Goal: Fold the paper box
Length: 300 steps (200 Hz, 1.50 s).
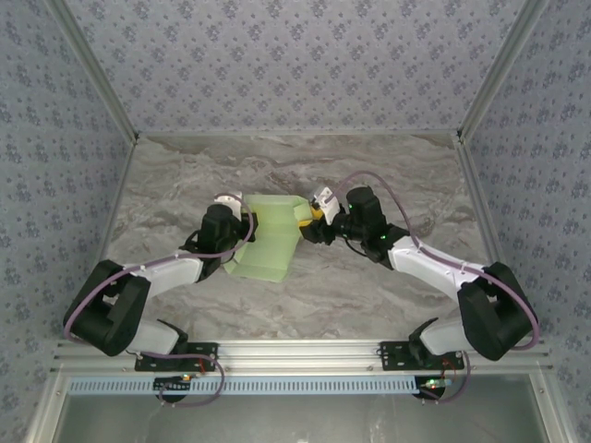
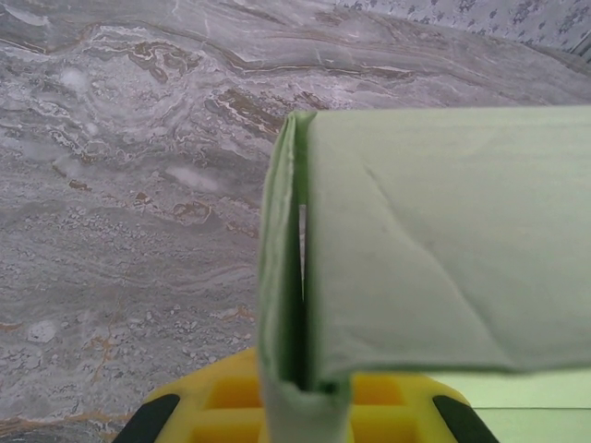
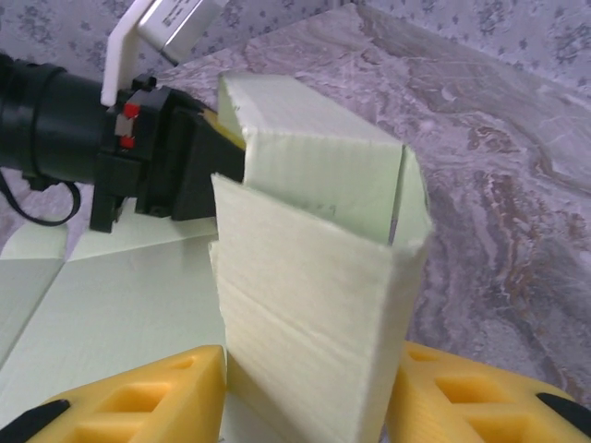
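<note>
left fingers (image 2: 222, 401) clamped on a doubled-over wall of the paper box (image 1: 268, 240). right fingers (image 3: 138, 397) straddled the raised corner at its far right end, corner dead ahead between them; couldn't tell if they gripped it. box sat mid-desk (image 1: 369, 286) between both arms, long axis roughly near-to-far. pale green card, half-formed, rest flat.

The paper box (image 1: 263, 242): pale green card, partly folded. The flat panel lies at centre and extends near-left. At the far-right end, upright walls form a creased corner with a narrow open seam.
</note>
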Motion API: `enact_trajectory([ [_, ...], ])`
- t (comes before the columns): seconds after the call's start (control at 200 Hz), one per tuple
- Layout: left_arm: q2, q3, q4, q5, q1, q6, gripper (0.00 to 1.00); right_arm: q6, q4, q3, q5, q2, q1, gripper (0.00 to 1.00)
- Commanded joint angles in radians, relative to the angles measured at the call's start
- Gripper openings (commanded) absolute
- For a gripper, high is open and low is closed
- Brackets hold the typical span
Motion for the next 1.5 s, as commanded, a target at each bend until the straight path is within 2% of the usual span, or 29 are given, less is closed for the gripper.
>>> enact_trajectory([
  [0.0, 0.003, 0.03, 0.0, -0.015, -0.012, 0.026, 0.0, -0.017, 0.017, 0.055, 0.043, 0.014, 0.008, 0.46],
  [0.36, 0.017, 0.071, -0.043, -0.063, -0.033, 0.032, 0.0, -0.057, -0.064, 0.138, 0.022, 0.066, 0.059, 0.48],
  [0.43, 0.013, 0.076, -0.057, -0.076, -0.034, 0.025, 0.0, -0.054, -0.061, 0.136, 0.068, 0.066, 0.067, 0.48],
  [0.55, 0.012, 0.077, -0.067, -0.126, -0.045, 0.028, 0.0, 0.012, 0.015, 0.104, 0.251, 0.081, 0.085, 0.48],
  [0.67, 0.019, 0.081, -0.078, -0.136, -0.046, 0.027, 0.0, 0.009, 0.054, 0.069, 0.151, 0.075, 0.086, 0.52],
  [0.745, 0.027, 0.077, -0.073, -0.142, -0.045, 0.024, 0.0, -0.009, 0.031, 0.066, 0.129, 0.059, 0.081, 0.53],
  [0.919, 0.025, 0.086, -0.107, -0.182, -0.049, 0.011, 0.0, 0.034, 0.037, 0.059, 0.232, 0.049, 0.097, 0.49],
  [1.094, 0.046, 0.096, -0.113, -0.209, -0.053, -0.012, 0.0, 0.048, 0.1, 0.056, 0.201, 0.08, 0.146, 0.53],
  [1.249, 0.042, 0.09, -0.116, -0.26, -0.07, -0.003, 0.0, 0.064, 0.071, 0.075, 0.255, 0.086, 0.148, 0.54],
  [1.329, 0.04, 0.096, -0.126, -0.258, -0.07, -0.001, 0.0, 0.053, 0.058, 0.074, 0.21, 0.076, 0.147, 0.59],
  [1.374, 0.036, 0.096, -0.13, -0.258, -0.071, 0.002, 0.0, 0.054, 0.056, 0.064, 0.166, 0.068, 0.132, 0.66],
  [1.494, 0.024, 0.083, -0.093, -0.194, -0.059, 0.005, 0.0, 0.003, 0.037, 0.023, -0.205, 0.03, 0.036, 0.72],
])
